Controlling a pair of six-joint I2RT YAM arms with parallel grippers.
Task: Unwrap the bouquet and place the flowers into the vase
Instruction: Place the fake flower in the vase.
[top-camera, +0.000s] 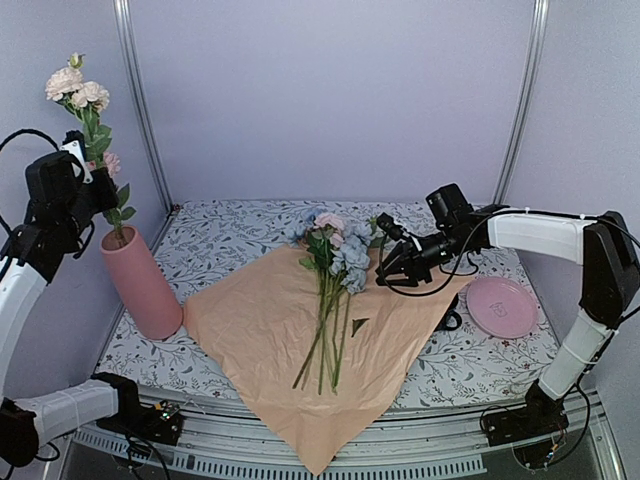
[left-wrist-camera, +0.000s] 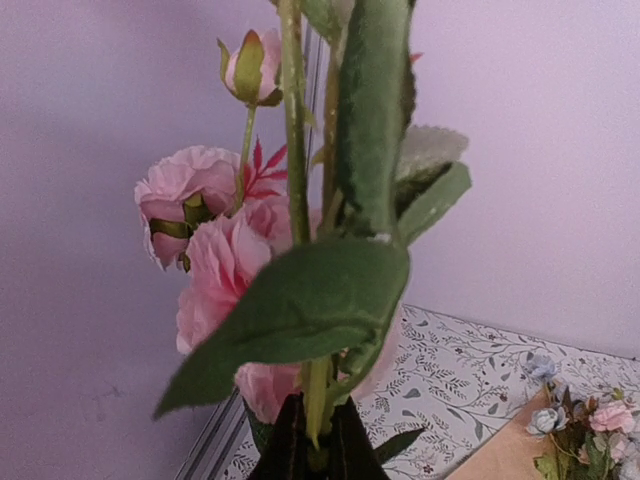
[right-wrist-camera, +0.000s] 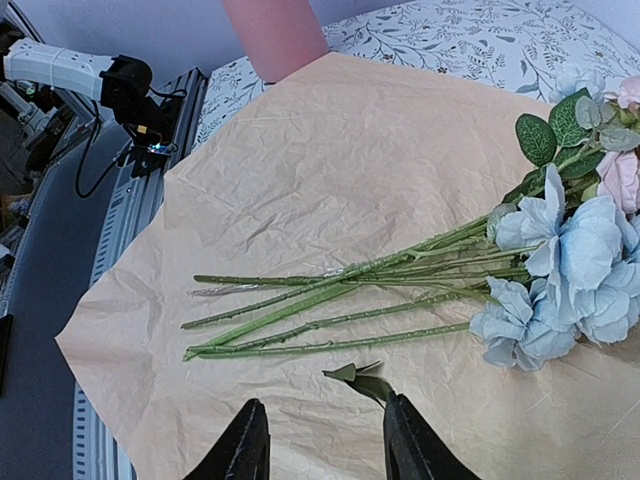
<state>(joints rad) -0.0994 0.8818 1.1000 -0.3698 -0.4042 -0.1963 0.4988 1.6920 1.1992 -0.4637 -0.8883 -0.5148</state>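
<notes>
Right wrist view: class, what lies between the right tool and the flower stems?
A small loose green leaf on peach paper, near the right tool, shown in the right wrist view.

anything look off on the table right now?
Loose leaf on the paper, apart from the stems: looks broken off. Paper's near corner overhangs the table edge.

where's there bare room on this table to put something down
Free: the back strip of tablecloth between the paper and the rear wall; the near right corner, between paper and plate; the paper's bare left half, between vase and flowers. Crowded: the middle, where the right pincer hovers by the blooms.
</notes>
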